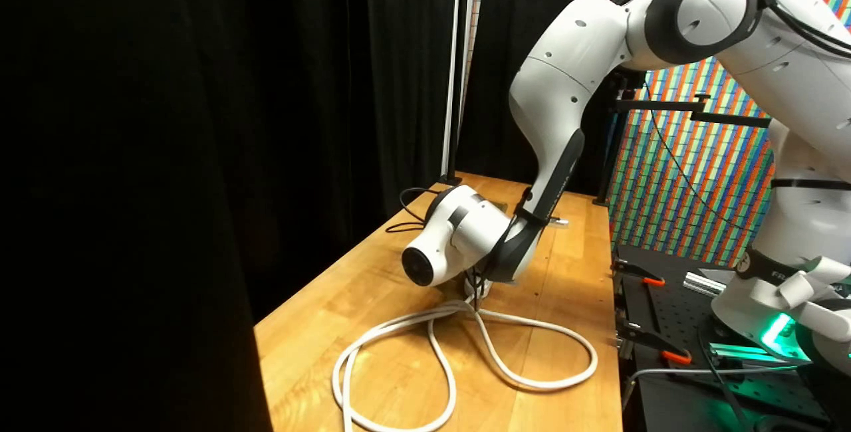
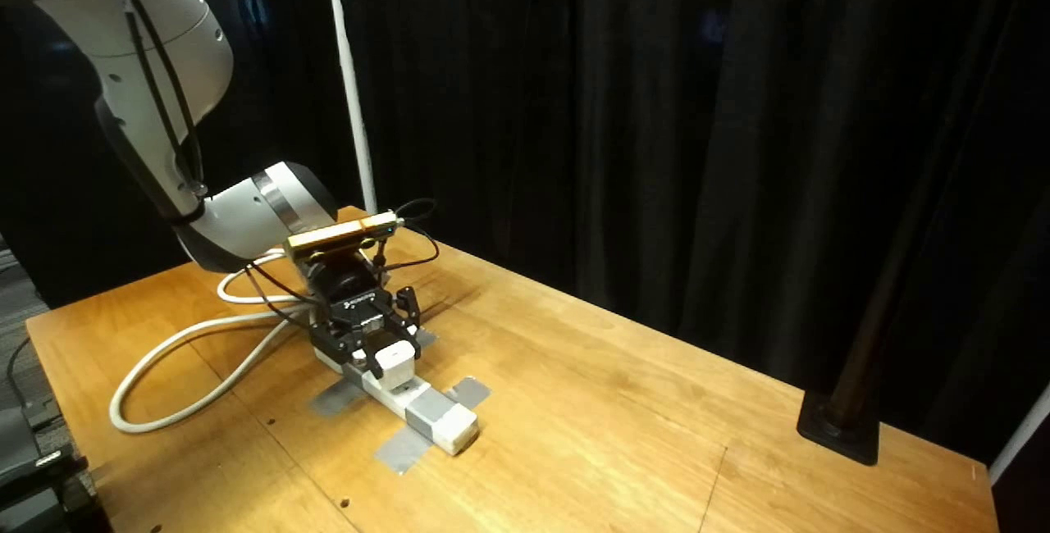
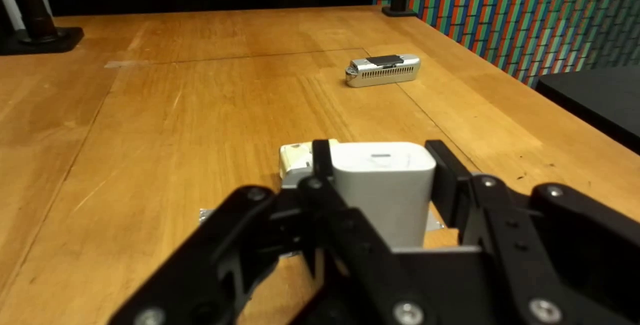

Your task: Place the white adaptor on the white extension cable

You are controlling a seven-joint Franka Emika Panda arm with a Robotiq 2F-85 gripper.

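Note:
The white adaptor [image 2: 397, 367] is a small rounded block standing upright between the fingers of my gripper [image 2: 397, 357]. In the wrist view a black finger lies against each side of the adaptor [image 3: 382, 200], so the gripper [image 3: 381, 157] is shut on it. The white extension cable's oblong socket block [image 2: 456, 431] is taped to the table; the adaptor is right over its middle. I cannot tell whether the adaptor is plugged in. The block's end [image 3: 296, 157] shows behind the left finger. The cord [image 1: 444, 359] lies in big loops; the arm hides the gripper there.
Grey tape strips [image 2: 404, 449] hold the block to the wooden table [image 2: 623, 435]. A silver vented device [image 3: 384, 71] lies farther along the table. A black post base [image 2: 838, 428] stands near the table edge. Black curtains [image 2: 656, 148] hang along the table's side.

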